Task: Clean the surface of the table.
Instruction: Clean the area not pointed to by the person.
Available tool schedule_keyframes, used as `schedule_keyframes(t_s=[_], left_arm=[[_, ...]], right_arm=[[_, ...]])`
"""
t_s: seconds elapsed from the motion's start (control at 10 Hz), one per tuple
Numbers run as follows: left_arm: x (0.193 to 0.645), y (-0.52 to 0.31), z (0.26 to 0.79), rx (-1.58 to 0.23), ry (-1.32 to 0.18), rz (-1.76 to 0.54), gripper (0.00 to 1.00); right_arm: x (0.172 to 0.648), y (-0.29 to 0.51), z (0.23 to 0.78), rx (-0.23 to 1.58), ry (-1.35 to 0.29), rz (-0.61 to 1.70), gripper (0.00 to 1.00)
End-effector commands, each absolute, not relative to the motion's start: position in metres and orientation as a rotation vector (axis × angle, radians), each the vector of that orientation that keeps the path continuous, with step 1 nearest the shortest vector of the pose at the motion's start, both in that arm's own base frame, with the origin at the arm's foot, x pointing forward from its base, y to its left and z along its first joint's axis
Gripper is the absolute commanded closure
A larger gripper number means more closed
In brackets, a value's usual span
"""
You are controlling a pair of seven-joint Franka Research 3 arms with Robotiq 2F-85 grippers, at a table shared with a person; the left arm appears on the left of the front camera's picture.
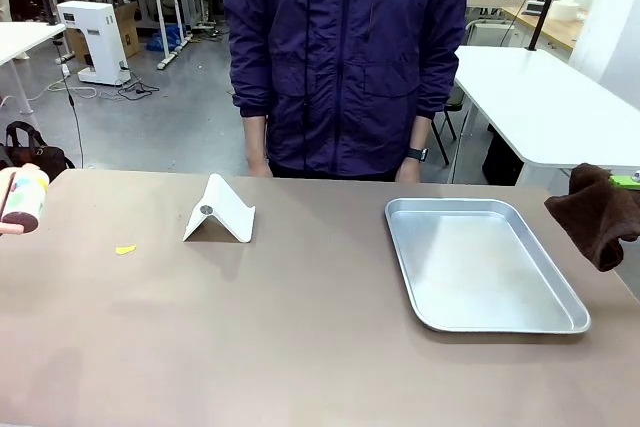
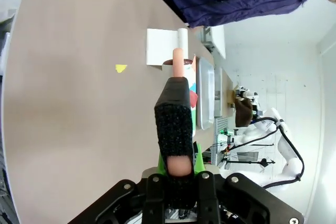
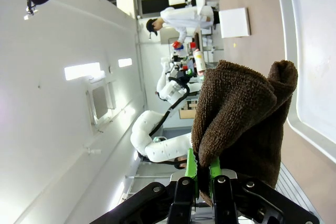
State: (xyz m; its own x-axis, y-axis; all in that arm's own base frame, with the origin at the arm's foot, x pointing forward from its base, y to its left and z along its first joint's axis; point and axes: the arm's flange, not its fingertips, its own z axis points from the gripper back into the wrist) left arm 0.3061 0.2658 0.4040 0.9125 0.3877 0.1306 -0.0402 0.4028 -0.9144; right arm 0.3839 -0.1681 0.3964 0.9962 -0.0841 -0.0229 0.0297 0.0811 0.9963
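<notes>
Table (image 1: 300, 347): brownish-taupe top, filling the lower half of the front view from edge to edge.
Left gripper (image 2: 174, 95): clenched on the pink handle of a roller (image 1: 24, 197), seen at the left edge of the front view, mid-height, above the table's left end.
Roller print: multi-coloured drum; any wording too blurred to read.
Scrap (image 1: 125, 249): small yellow piece lying flat on the table, left of centre, near the roller but apart from it.
Stand (image 1: 220, 212): white folded sheet sitting tent-like on the table, up and right of the scrap; a small dark round mark on its facing side, no lettering to be made out.
Tray (image 1: 400, 209): shiny metal, rounded corners, flat on the right half of the table; its floor shows as bare metal.
Right gripper (image 3: 203, 166): green pads pinched tight on a cloth (image 1: 598, 215).
Cloth: dark brown, fuzzy, bunched and hanging at the right edge of the front view, just beyond the tray's right rim, off the tabletop.
Person (image 1: 345, 57): stands at the table's far edge, top centre, in a dark purple jacket; both hands hang down by the edge, a dark watch on the wrist at picture right.
White table (image 1: 545, 102): behind, upper right.
White box unit (image 1: 95, 42): on the floor, upper left, cables beside it.
Bag (image 1: 30, 152): dark, on the floor at the far left edge.
</notes>
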Motion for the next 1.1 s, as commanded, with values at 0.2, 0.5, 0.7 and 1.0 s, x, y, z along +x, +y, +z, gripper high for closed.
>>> schedule_keyframes(t_s=[0.2,0.5,0.7,1.0], left_arm=[[0.368,0.226,0.37,-0.881,-0.253,0.365,0.8],[0.386,0.212,0.355,-0.832,-0.195,0.358,0.8],[0.389,0.21,0.352,-0.817,-0.199,0.374,0.8],[0.395,0.201,0.345,-0.803,-0.18,0.38,0.8]], right_arm=[[0.385,-0.166,0.401,1.492,-0.045,-0.083,0.9],[0.385,-0.166,0.401,1.492,-0.045,-0.083,0.9],[0.385,-0.166,0.401,1.492,-0.045,-0.083,0.9],[0.385,-0.166,0.401,1.492,-0.045,-0.083,0.9]])
